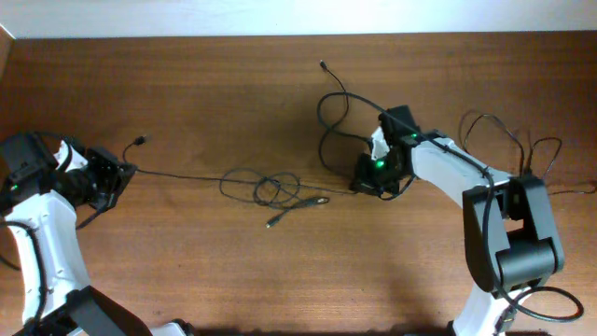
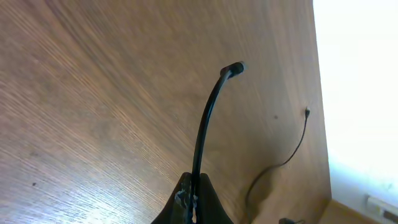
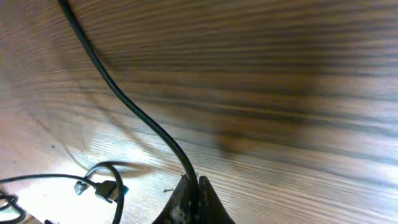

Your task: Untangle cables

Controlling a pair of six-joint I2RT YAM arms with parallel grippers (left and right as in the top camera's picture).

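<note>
As the left gripper (image 2: 193,198) and right gripper (image 3: 191,194) each clamp tight on one strand, the thin black cables (image 1: 270,189) lie loosely knotted on the wooden table (image 1: 187,271) between them; light, limp and probably slippery, they seem best gripped close beside the knot, not at a plug (image 2: 235,68).

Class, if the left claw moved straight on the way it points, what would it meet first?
The cable it grips: its free end runs ahead of the left claw to a small plug. Beyond that, only the wooden table shows, though depth is unclear.
</note>
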